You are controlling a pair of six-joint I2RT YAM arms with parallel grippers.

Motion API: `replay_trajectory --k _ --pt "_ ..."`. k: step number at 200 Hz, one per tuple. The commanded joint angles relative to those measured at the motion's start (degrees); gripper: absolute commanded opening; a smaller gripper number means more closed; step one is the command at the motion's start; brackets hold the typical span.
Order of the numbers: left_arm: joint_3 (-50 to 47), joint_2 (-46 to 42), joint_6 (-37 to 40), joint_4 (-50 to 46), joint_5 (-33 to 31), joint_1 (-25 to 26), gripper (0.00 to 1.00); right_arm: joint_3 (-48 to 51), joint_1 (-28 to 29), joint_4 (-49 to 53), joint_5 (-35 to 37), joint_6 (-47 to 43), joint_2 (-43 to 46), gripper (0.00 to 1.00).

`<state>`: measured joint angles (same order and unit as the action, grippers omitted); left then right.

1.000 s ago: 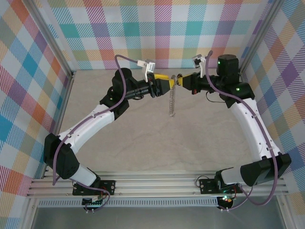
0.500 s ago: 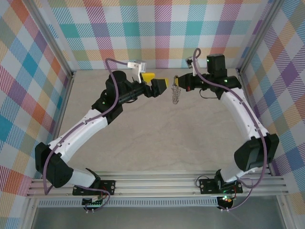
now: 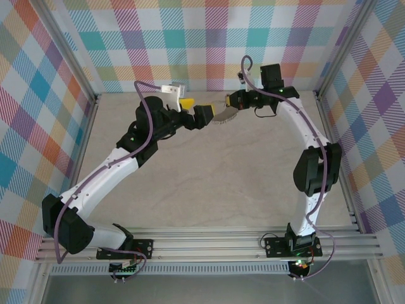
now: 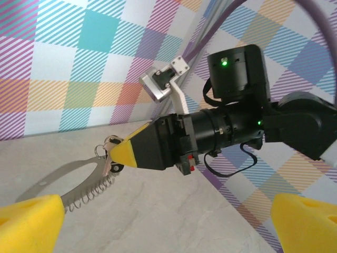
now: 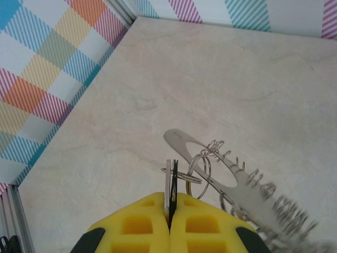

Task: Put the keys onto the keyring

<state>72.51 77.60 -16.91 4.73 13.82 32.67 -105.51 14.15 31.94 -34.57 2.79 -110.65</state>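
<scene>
Your left gripper stands wide and holds nothing, with its yellow fingers at either side of the wrist view. Just ahead of it lies the keyring, apparently lifted off the table. Its long axis slants from beside that left-hand finger up and away to the right gripper. That gripper is clamped on the keys, seen edge-on. Their small loop overlaps the hoop's rim, but you cannot tell whether it is threaded. The hoop is a thin, flat, silvery oval fringed with wiry coils, and it probably swings easily. The free left arm is the one nearer its loose end.
</scene>
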Motion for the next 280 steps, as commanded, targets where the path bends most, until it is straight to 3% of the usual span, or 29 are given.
replay_trajectory --k 1,97,194,211,223,242,247,280 --pt "-0.4 -1.4 0.9 -0.6 -0.5 -0.8 1.0 4.6 -0.4 -6.1 -2.5 3.3 -1.1 0.0" --pt "-4.1 -5.7 -3.7 -3.9 1.3 -0.8 1.0 41.2 3.2 -27.8 -1.7 16.4 8.5 0.0" --pt "-6.9 -8.2 -6.8 -6.7 0.3 -0.7 1.0 52.9 7.7 -29.6 -2.7 17.4 11.9 0.0" --pt "-6.9 -8.6 -6.8 -7.5 0.2 -0.7 1.0 56.5 9.1 -28.5 -4.1 17.3 14.7 0.15" --pt "-6.8 -8.9 -6.7 -8.3 0.1 -0.7 1.0 59.5 9.7 -27.6 -5.3 17.1 17.8 0.38" --pt "-6.5 -9.3 -6.0 -9.9 -0.3 -0.7 1.0 64.1 9.2 -26.3 -3.7 18.2 24.6 0.63" --pt "-6.4 -9.4 -5.6 -10.5 -0.6 -0.7 1.0 64.7 8.8 -26.1 -3.5 18.5 26.5 0.75" --pt "-6.6 -10.5 -4.0 -13.6 -4.3 -0.7 1.0 61.5 6.0 -19.8 0.6 18.5 36.4 1.0"
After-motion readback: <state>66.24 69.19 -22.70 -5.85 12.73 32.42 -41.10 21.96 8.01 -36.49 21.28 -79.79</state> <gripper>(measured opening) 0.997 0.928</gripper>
